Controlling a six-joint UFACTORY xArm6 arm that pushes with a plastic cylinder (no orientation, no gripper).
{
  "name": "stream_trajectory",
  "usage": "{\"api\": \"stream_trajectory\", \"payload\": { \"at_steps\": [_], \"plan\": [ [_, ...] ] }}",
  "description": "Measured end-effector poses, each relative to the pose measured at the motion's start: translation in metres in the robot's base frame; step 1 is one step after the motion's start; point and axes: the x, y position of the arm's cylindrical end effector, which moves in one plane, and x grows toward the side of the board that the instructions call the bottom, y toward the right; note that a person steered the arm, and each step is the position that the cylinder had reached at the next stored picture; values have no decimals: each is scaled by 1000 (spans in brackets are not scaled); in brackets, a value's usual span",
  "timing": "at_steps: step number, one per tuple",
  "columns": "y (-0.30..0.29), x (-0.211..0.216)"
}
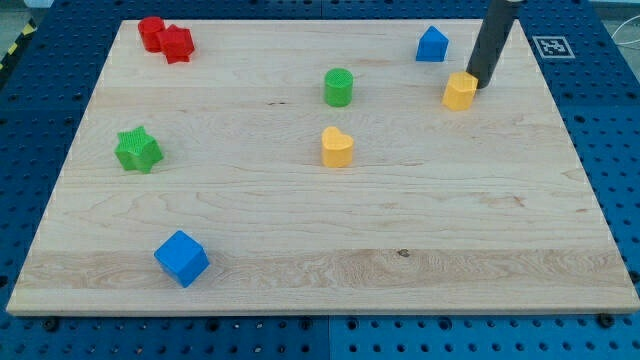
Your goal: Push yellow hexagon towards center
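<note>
The yellow hexagon (459, 91) lies on the wooden board (300, 230) at the view's upper right. My tip (476, 84) is at the hexagon's right upper edge, touching or almost touching it. The dark rod rises from there to the view's top edge. The board's middle lies to the hexagon's lower left.
A yellow heart-shaped block (337, 147) lies near the middle and a green cylinder (339, 87) above it. A blue block (432, 45) sits upper left of the hexagon. Two red blocks (166, 38) are at the upper left, a green star (138, 150) at left, a blue cube (181, 258) at lower left.
</note>
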Motion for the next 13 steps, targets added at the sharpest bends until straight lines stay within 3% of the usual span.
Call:
{"api": "stream_trajectory", "payload": {
  "at_steps": [4,6,13],
  "plan": [
    [-27,24],
    [0,52],
    [-21,50]
  ]
}}
